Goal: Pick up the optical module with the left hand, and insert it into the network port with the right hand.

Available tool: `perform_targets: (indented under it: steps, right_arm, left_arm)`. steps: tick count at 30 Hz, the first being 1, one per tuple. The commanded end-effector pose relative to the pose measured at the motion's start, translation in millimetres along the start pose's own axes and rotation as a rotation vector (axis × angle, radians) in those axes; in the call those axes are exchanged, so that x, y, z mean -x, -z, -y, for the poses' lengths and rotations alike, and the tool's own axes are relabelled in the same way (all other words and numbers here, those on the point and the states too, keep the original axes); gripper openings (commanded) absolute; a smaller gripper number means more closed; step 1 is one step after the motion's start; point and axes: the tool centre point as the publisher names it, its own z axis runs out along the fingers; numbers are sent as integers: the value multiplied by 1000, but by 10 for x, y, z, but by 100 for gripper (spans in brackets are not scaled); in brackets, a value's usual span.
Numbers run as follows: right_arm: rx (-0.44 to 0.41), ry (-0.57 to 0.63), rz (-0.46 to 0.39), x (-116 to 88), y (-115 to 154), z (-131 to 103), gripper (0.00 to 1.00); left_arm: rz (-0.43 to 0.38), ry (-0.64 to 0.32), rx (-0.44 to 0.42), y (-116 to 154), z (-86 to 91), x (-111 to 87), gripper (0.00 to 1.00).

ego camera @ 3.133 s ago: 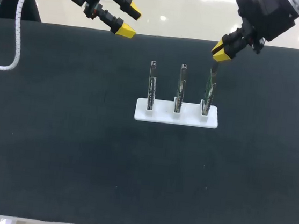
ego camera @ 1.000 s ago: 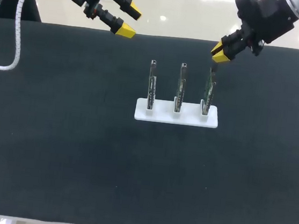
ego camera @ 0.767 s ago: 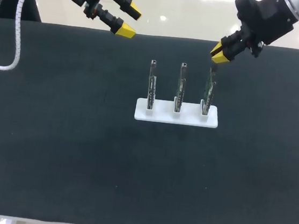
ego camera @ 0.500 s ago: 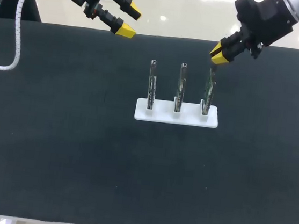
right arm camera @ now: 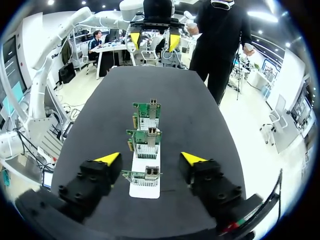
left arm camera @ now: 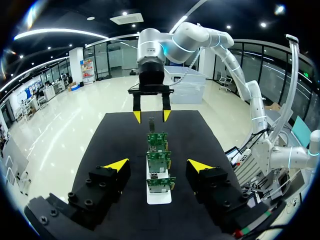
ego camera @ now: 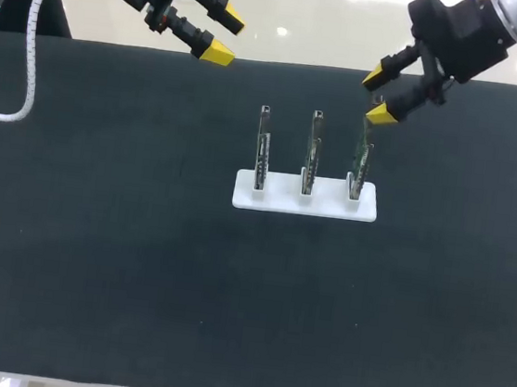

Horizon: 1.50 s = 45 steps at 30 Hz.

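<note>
Optical module (ego camera: 369,125): small dark stub, sticking up from the top edge of the right-hand circuit board (ego camera: 362,163); its detail is proving too small to make out. Three green boards are standing upright in a white holder (ego camera: 304,202) on the black table (ego camera: 138,264). Right end effector (ego camera: 378,94) is hovering over the module, fingers spread either side and apart from it. Left end effector (ego camera: 226,38) is hanging released above the table's far left edge, well apart from the boards.

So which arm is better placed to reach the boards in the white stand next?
Right, probably. The right gripper, open, hangs just above the rightmost board; the left gripper, also open, sits well apart from all three.
</note>
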Motion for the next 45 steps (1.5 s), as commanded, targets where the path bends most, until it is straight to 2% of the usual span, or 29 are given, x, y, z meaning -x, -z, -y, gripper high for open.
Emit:
perform_targets:
  steps: [1,2,26,45]
  right_arm:
    - [-3,-3,-8,21,35,-31,50]
    - [1,-4,-15,25,46,-31,0]
    - [22,-8,-49,61,157,-11,0]
    - [-8,6,-17,-63,-14,-7,0]
  left_arm:
    - [-4,1,-2,0,-7,6,100]
    - [-4,1,-2,0,-7,6,100]
    - [-4,1,-2,0,-7,6,100]
    - [-4,1,-2,0,-7,6,100]
